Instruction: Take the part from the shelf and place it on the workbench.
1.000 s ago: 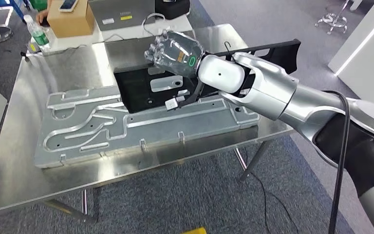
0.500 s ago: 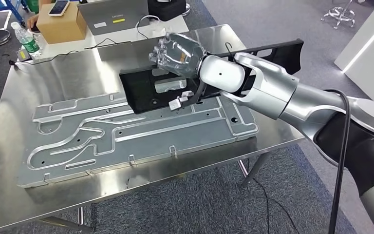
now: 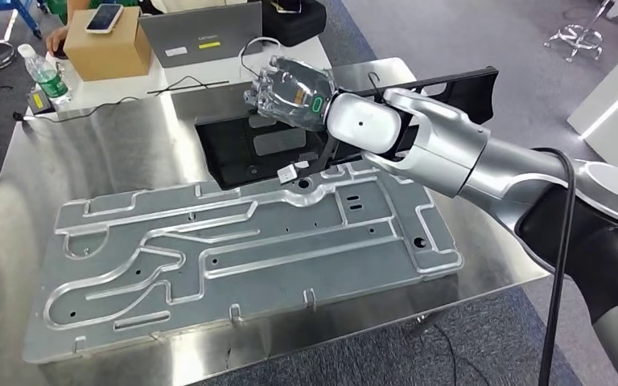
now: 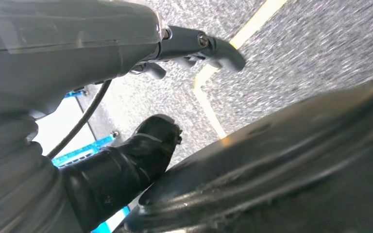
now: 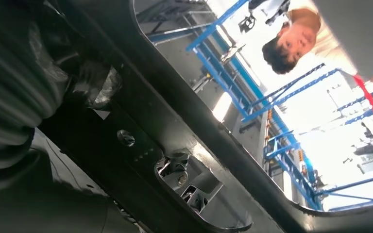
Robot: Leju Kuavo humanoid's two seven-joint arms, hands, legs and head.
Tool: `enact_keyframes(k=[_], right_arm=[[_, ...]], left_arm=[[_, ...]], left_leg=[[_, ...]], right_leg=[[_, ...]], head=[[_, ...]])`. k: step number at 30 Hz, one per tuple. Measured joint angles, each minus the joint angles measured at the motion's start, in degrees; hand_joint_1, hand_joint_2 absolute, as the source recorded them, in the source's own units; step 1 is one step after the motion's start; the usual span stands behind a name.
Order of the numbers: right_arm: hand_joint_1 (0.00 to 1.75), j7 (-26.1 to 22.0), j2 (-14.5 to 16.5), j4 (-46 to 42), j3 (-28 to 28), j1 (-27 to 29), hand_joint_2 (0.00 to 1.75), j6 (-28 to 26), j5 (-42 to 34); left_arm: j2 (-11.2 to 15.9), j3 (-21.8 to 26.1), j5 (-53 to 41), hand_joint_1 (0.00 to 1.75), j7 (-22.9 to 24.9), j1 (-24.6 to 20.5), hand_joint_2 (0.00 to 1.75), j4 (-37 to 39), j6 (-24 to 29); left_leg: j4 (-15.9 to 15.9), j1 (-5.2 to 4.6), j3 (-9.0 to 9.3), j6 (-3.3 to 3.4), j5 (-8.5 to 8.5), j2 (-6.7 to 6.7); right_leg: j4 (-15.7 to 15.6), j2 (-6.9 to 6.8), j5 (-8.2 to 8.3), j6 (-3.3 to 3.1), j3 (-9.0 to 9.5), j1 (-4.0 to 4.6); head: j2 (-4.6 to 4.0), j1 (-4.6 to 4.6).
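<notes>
The right hand [image 3: 294, 91] has its fingers [image 3: 264, 87] wrapped round the black part [image 3: 233, 153], a big flat frame w/ a hole in the middle. The part is tipped: its far edge is up in the hand, its near edge is low, close to the counter [image 3: 72, 149], at about 12 o'clock from the big grey metal plate [image 3: 233, 249]. I can't tell if the low edge touches the counter yet. The long black bar of the part sticks out toward 2 o'clock, behind the arm.

In the right wrist view the part [image 5: 141, 145] sits very close to the camera, w/ a small metal clip on it, and a person [image 5: 301, 41] is far behind it.

The left hand [image 4: 77, 43] hangs down by the floor. It holds nothing, and its fingers [image 4: 218, 46] look loosely bent, apart from the thumb.

Step now, I think: put the part down on the counter.

How to do it well:
- Go down slow & keep the part level, so the low edge doesn't bang first.
- Aim for the bare shiny spot at 12 o'clock, not on top of the grey plate.
- Watch the white piece on the right wrist's bracket; don't squash it.
- Open the fingers only when the whole part lies flat, or it may slide or flip.
</notes>
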Motion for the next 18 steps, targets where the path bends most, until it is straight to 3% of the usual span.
enact_keyframes(k=[1, 2, 4, 5, 6, 7, 9, 10, 11, 13, 15, 18], right_arm=[[1.75, -0.01, 0.02, 0.04, 0.08, 0.10, 1.75, 0.00, -0.14], [1.75, -0.02, 0.04, 0.08, 0.22, 0.25, 1.75, 0.00, -0.31], [0.87, 0.04, 0.08, 0.22, 0.44, 0.72, 0.87, 0.00, -0.70], [0.44, 0.15, 0.09, 0.33, 0.47, 0.92, 0.44, -0.02, -0.89], [0.00, 0.32, 0.10, 0.49, 0.47, 1.08, 0.00, -0.04, -1.13], [0.00, 0.58, 0.18, 0.71, 0.48, 1.26, 0.00, -0.11, -1.41], [0.00, 1.46, 0.72, 1.75, 0.47, 2.14, 0.00, -0.49, -2.20], [0.00, 2.04, 1.38, 2.47, 0.43, 2.79, 0.00, -0.78, -2.59], [0.00, 2.68, 2.16, 3.34, 0.23, 3.59, 0.00, -1.08, -3.02], [0.00, 3.79, 3.89, 4.98, -0.83, 5.09, 0.00, -1.56, -3.72], [0.00, 4.55, 5.48, 6.86, -2.43, 6.35, 0.00, -1.87, -4.29], [0.00, 4.89, 7.69, 9.53, -3.89, 8.14, 0.00, -1.58, -5.16]], left_arm=[[-0.03, 0.00, 0.03, 0.00, -0.04, 0.00, 1.75, -0.01, -0.04], [-0.07, 0.00, 0.08, 0.00, -0.08, -0.02, 1.75, -0.01, -0.08], [-0.14, 0.00, 0.20, 0.00, -0.24, -0.01, 1.75, -0.01, -0.10], [-0.16, 0.00, 0.22, 0.00, -0.30, 0.03, 1.75, -0.01, -0.10], [-0.19, 0.00, 0.17, 0.00, -0.33, 0.06, 1.75, -0.01, -0.09], [-0.22, 0.00, 0.11, 0.00, -0.25, 0.08, 1.75, -0.01, -0.07], [-0.29, -0.01, 0.05, 0.00, 0.06, 0.21, 0.87, -0.01, -0.19], [-0.31, -0.01, 0.16, 0.00, 0.21, 0.19, 0.44, -0.01, -0.35], [-0.31, -0.02, 0.27, 0.00, 0.28, 0.16, 0.00, 0.00, -0.52], [-0.19, -0.02, 0.41, 0.00, 0.26, 0.10, 0.00, 0.02, -0.63], [-0.07, -0.02, 0.36, 0.00, 0.20, 0.22, 0.00, 0.03, -0.49], [0.04, -0.02, 0.12, 0.00, 0.13, 0.15, 0.00, 0.03, -0.32]], left_leg=[[-0.50, 0.17, 1.00, 0.10, -0.47, -0.04], [-0.73, 0.26, 1.97, 0.21, -1.10, -0.14], [-0.87, 0.39, 3.92, 0.23, -2.64, -0.57], [-0.86, 0.46, 4.98, 0.18, -3.48, -0.86], [-0.82, 0.53, 6.08, 0.07, -4.37, -1.14], [-0.75, 0.59, 7.17, -0.12, -5.28, -1.37], [-0.48, 0.62, 8.63, -0.73, -7.09, -1.74], [-0.32, 0.61, 8.94, -1.15, -7.82, -1.84], [-0.16, 0.60, 9.04, -1.51, -8.29, -1.87], [0.29, 0.59, 9.04, -2.15, -8.44, -1.77], [3.42, 0.59, 7.60, -2.73, -8.21, -1.40], [13.07, 0.71, 1.22, -3.68, -11.29, -0.85]], right_leg=[[3.56, 0.01, -0.14, 0.12, -2.74, -0.03], [6.35, 0.03, -1.32, 0.29, -5.41, -0.01], [8.34, 0.00, -5.49, 0.55, -9.73, -0.08], [7.50, -0.01, -6.69, 0.68, -11.03, -0.14], [5.51, -0.02, -6.29, 0.75, -11.79, -0.20], [2.48, -0.03, -3.77, 0.79, -12.08, -0.26], [-3.94, -0.02, 5.37, 0.53, -12.01, -0.16], [-5.77, 0.08, 8.91, 0.15, -12.00, -0.01], [-6.50, 0.17, 10.79, -0.35, -12.06, 0.16], [-6.45, 0.33, 10.35, -1.31, -11.76, 0.18], [-6.96, 0.30, 9.84, -2.01, -10.79, -0.13], [-7.34, 0.26, 8.92, -2.54, -9.53, -0.28]], head=[[0.00, 0.01], [-0.01, 0.01], [-0.01, 0.01], [-0.02, 0.01], [-0.02, 0.01], [-0.02, 0.02], [-0.02, 0.03], [-0.01, 0.02], [-0.01, 0.03], [0.02, 0.03], [0.03, 0.03], [0.01, 0.01]])
